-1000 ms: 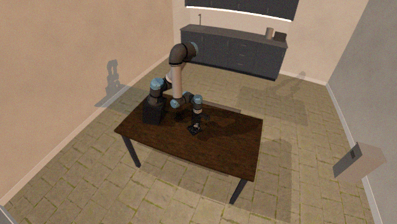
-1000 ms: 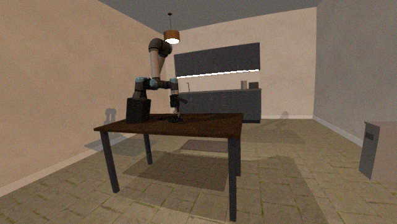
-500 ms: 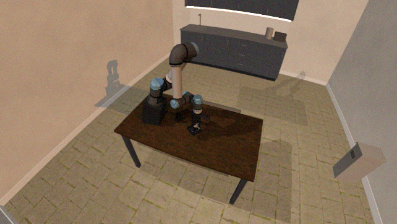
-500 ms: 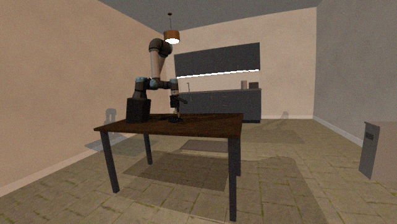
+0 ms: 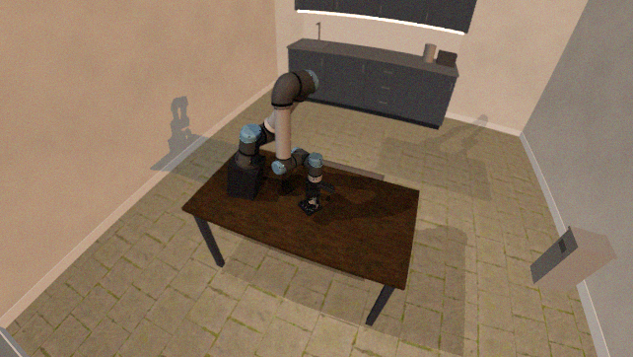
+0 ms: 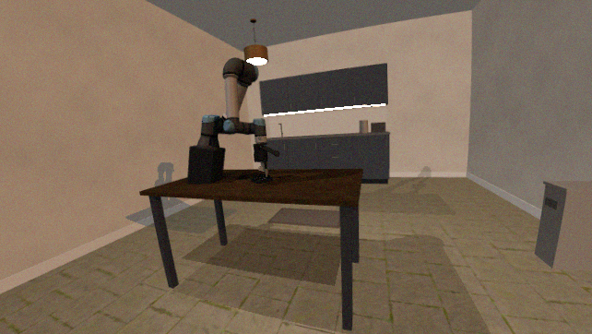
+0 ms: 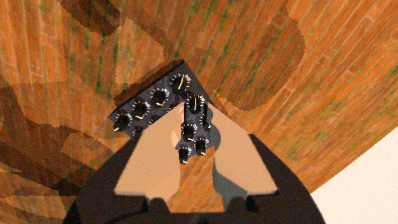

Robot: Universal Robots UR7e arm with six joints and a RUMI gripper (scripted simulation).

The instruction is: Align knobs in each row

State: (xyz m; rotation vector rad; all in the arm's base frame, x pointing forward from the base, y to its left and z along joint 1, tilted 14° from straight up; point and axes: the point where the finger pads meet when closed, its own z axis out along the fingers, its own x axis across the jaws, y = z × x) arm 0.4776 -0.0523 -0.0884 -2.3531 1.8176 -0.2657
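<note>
The dark knob box [image 5: 310,208] [image 6: 259,180] [image 7: 150,112] lies on the table, turned at an angle in the wrist view. My gripper [image 5: 314,201] [image 6: 264,174] [image 7: 194,104] points down over it, with its jaws slightly apart. A knob with a near-vertical white pointer shows between the fingertips, with gaps on both sides. A corner knob [image 7: 180,83] has a pointer slanting up to the right. Along the same edge, one knob [image 7: 159,96], another knob [image 7: 140,108] and an end knob [image 7: 121,121] show pale marks on their lower sides. The jaws hide several knobs; the labels are unreadable.
The dark wooden table [image 5: 362,242] [image 6: 300,191] carries the arm's black base block [image 5: 245,178] [image 6: 206,163] at its left. A grey counter [image 5: 375,86] [image 6: 323,152] stands behind. A lamp [image 6: 255,53] hangs above.
</note>
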